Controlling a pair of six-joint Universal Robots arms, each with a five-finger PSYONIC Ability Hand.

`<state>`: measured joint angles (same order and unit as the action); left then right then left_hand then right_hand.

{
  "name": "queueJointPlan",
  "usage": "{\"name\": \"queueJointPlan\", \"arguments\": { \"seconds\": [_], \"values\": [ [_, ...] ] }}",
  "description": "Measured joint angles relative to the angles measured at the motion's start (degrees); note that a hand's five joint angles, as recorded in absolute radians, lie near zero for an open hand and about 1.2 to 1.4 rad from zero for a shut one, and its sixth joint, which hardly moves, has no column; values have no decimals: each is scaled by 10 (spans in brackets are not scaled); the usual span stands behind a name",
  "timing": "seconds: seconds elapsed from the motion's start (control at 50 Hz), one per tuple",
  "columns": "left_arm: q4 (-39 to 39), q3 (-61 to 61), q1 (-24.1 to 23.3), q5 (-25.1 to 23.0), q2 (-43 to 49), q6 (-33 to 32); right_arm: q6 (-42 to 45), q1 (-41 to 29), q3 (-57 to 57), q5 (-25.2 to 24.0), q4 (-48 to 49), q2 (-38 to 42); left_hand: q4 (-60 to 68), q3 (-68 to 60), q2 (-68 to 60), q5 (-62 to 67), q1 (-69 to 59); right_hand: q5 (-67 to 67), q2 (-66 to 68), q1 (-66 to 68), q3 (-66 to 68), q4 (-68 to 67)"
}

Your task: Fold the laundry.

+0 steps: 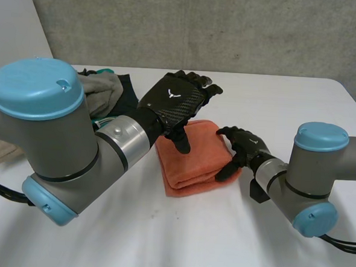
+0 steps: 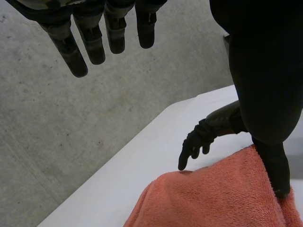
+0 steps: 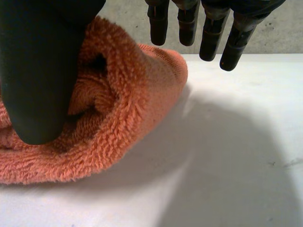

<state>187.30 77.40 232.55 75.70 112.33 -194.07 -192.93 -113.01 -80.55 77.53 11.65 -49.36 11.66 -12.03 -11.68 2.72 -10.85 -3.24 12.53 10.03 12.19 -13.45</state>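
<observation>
The towel [image 1: 195, 156] lies folded mid-table. The left hand [image 1: 174, 103] hovers over it, fingers straight and thumb held clear. The right hand [image 1: 244, 143] has its thumb against the towel's edge, fingers apart. The pile [image 1: 105, 93] looks unfolded, so I'd say more is left.

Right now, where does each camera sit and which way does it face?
Head view: between the left arm and right arm, looking down at the white table; both show, with left robot hand and right robot hand.
Left wrist view: on that wrist, facing the concrete wall; left robot hand's fingers and thumb show.
Right wrist view: on that wrist, facing the orange towel; right robot hand's thumb and fingers show.
Shared: all three show the towel.
</observation>
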Motion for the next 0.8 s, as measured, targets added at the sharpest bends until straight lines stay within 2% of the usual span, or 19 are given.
{"name": "queueJointPlan", "arguments": {
  "seconds": [0.14,0.22,0.24,0.26,0.28,0.3,0.34,0.44,0.6,0.62,0.66,0.68,0.8],
  "values": [
    [0,0,0,0,0,0,1,1,0,-13,-1,1,0,0,0,0,0,-3,5,5,4,-3],
    [0,0,-1,0,0,1,1,0,13,-34,1,20,0,0,0,0,0,-80,94,86,92,-81],
    [0,0,-2,0,-1,1,1,0,18,-39,1,25,0,0,0,0,0,-124,143,129,143,-130],
    [0,0,-2,0,-1,1,1,0,25,-45,1,32,0,0,0,0,0,-215,254,214,254,-231],
    [0,-1,-2,0,-1,1,0,0,30,-49,1,36,0,0,0,0,0,-215,254,214,254,-231],
    [0,-1,-2,0,-2,1,0,0,41,-54,-1,45,0,0,0,0,0,-356,381,306,374,-383],
    [0,-1,-2,0,-3,1,0,0,65,-59,-7,59,0,0,0,0,0,-463,465,379,459,-500],
    [0,-1,-1,0,-4,0,0,3,118,-58,-28,79,0,0,0,0,0,-507,517,423,517,-545],
    [2,-3,2,-1,-4,0,3,38,205,-7,-47,104,0,0,0,0,0,-507,539,429,532,-546],
    [3,-5,2,-1,-4,0,5,57,235,16,-48,116,0,0,0,0,0,-507,544,432,532,-546],
    [3,-6,2,-1,-4,0,5,65,247,25,-48,122,0,0,0,0,0,-507,544,434,532,-546],
    [4,-8,2,-1,-4,0,6,85,280,49,-48,139,0,0,0,0,0,-507,544,434,533,-546],
    [5,-21,1,-1,1,0,20,139,378,109,-50,187,0,0,0,0,-2,-507,544,434,547,-546]
  ]
}}
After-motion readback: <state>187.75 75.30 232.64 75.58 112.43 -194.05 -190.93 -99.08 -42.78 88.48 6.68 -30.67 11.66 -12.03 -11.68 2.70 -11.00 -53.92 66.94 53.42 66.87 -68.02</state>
